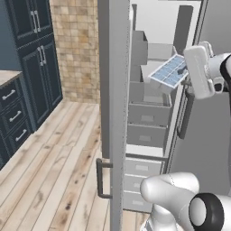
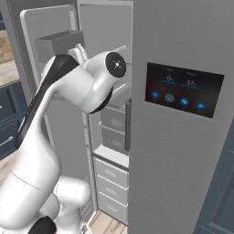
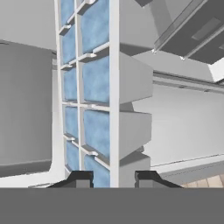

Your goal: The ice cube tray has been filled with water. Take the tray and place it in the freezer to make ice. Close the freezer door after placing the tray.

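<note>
The ice cube tray [image 1: 169, 72] hangs tilted in the air at upper-shelf height inside the open freezer [image 1: 147, 118], its left end lower. Water [image 1: 166, 75] shows as pale blue squares in its cells. My gripper [image 1: 184, 72] comes in from the right and is shut on the tray's right edge. In the hand view the tray [image 3: 114, 87] runs up from between my fingertips, the gripper [image 3: 114, 179] clamped on its white rim, with water [image 3: 96, 131] in the cells to the left. The freezer door [image 1: 115, 90] stands wide open, edge-on, its bar handle [image 1: 102, 178] low down.
Grey drawers [image 1: 145, 135] and shelves fill the freezer below the tray. The fridge door with the dark display panel [image 2: 183, 89] is shut on the right. My arm [image 2: 73, 87] covers part of the opening. Dark blue cabinets [image 1: 31, 67] and wooden floor [image 1: 54, 180] lie to the left.
</note>
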